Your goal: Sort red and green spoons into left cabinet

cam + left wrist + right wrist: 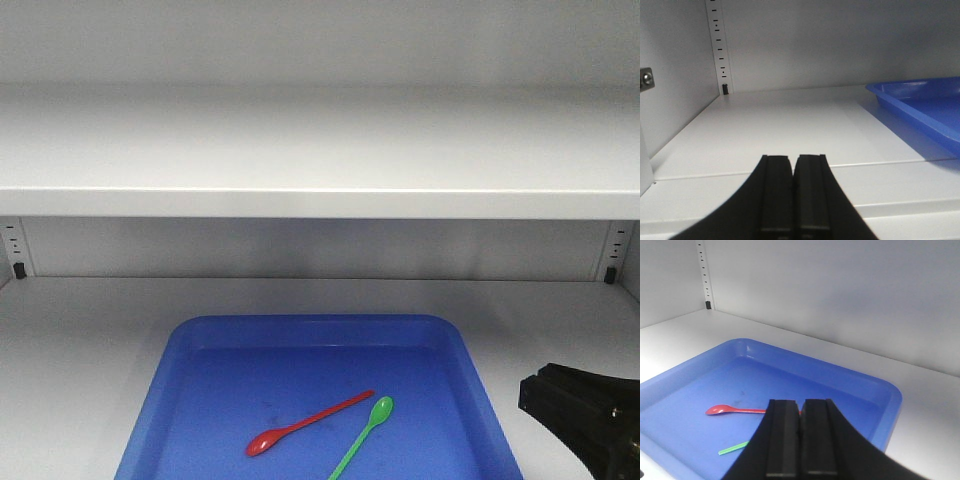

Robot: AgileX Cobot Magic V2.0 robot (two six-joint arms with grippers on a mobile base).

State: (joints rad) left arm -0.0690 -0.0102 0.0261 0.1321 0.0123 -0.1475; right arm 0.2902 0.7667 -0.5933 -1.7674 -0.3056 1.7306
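Red spoon (305, 423) and green spoon (365, 435) both lie flat in the blue tray (165, 385), around the middle, close together but apart; red bowl points left, green bowl points far. Neither is picked yet. Right gripper (800, 440) hovers at the tray's near-right, fingers pressed together, holding nothing. Left gripper (795, 195) sits over bare shelf (790, 125) left of the tray, also closed and empty. You'd best open the right one before descending, straddle the red handle mid-length, and pinch low since it lies flat. Watch you don't nudge the green one.
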